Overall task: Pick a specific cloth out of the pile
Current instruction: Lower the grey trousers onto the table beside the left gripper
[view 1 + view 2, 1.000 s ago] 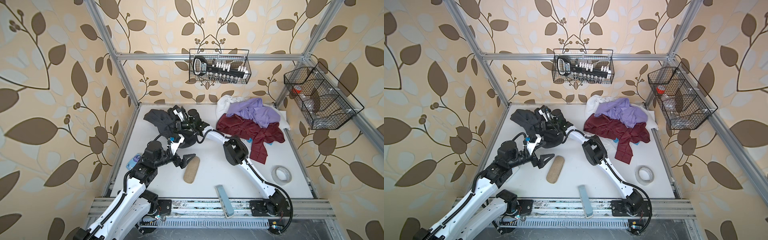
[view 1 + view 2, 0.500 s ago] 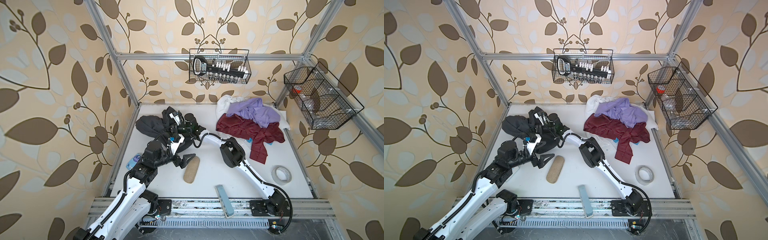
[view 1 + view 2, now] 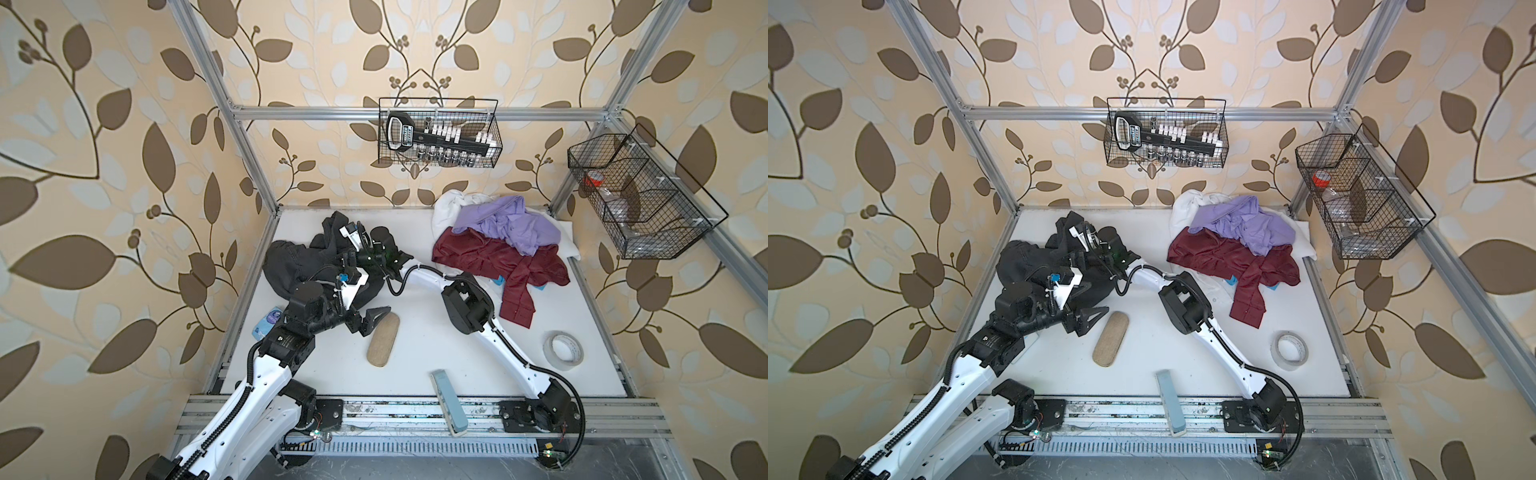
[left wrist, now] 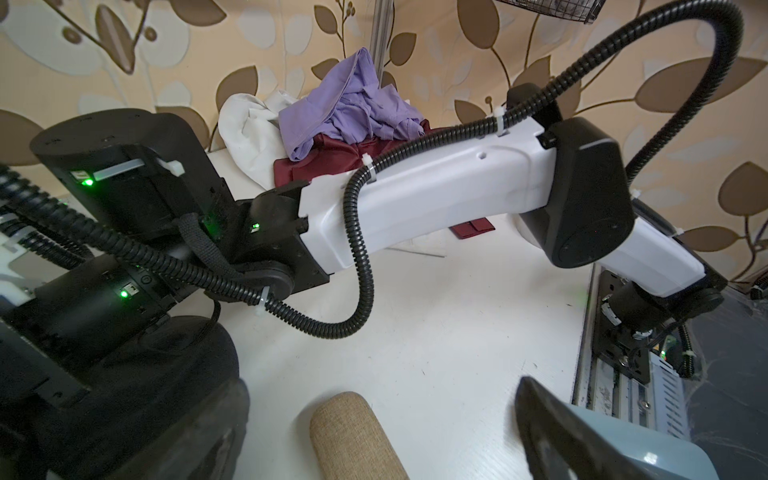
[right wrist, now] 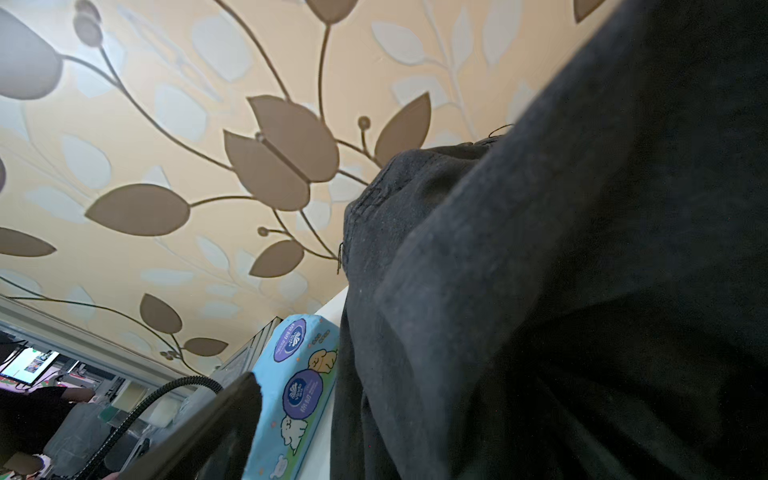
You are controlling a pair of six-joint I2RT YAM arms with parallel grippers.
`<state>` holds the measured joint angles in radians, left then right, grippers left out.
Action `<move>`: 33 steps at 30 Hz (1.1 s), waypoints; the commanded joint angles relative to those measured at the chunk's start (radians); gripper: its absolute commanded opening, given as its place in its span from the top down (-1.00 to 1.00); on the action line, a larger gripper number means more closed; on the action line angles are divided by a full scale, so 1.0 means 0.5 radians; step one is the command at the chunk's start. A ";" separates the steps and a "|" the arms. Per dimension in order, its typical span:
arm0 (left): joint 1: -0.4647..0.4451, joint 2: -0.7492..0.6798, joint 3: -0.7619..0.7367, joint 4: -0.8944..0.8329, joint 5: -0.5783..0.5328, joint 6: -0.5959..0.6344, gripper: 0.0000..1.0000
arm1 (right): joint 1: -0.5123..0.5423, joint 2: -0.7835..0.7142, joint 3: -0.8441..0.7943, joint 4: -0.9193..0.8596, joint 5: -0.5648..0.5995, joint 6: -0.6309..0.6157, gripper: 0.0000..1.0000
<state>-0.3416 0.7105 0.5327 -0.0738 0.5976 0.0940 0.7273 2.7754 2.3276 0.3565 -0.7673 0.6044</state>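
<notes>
In both top views the cloth (image 3: 291,266) lies bunched at the far left of the table (image 3: 415,365), well apart from the pile (image 3: 498,249) at the far right. It has no clear long axis and sprawls from the left edge toward the middle. The right gripper (image 3: 347,258) reaches across the middle and sits on the cloth's right half, where its jaws are lost among black folds. The left gripper (image 3: 372,320) hangs just beside the cloth's near edge, over the far end of the case (image 3: 383,345), spread and empty.

In the left wrist view we look past the right arm (image 4: 436,187) to the pile (image 4: 345,116). The left fingers (image 4: 561,436) stand wide apart, and only the case (image 4: 357,436) lies below them.

In the right wrist view the cloth (image 5: 540,291) fills most of the picture. One finger (image 5: 208,419) stands far out beside the pack (image 5: 295,395), and the other is hidden under fabric. We read these jaws as spread wide, draped but clamping nothing.

We judge the cloth already out of the pile. It lies under and left of the right gripper, so that arm's way clear is up and right.
</notes>
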 commanded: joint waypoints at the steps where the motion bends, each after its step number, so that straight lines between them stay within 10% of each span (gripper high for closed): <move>1: -0.022 -0.025 -0.022 0.077 0.004 -0.004 -0.98 | -0.010 -0.183 -0.063 0.005 -0.030 -0.052 -0.99; 15: -0.027 -0.074 -0.035 0.099 -0.011 -0.013 -0.98 | 0.066 -0.510 -0.444 -0.030 -0.228 -0.141 -0.94; 25: -0.029 -0.071 -0.038 0.100 -0.032 -0.011 -0.98 | 0.211 -0.134 -0.153 -0.196 -0.443 -0.036 0.65; 33: -0.029 -0.065 -0.038 0.099 -0.038 -0.009 -0.98 | 0.219 0.052 -0.073 -0.238 -0.342 0.037 0.60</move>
<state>-0.3481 0.6872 0.5179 -0.0616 0.5903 0.0937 0.8436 2.7682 2.2333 0.2554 -0.9543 0.6098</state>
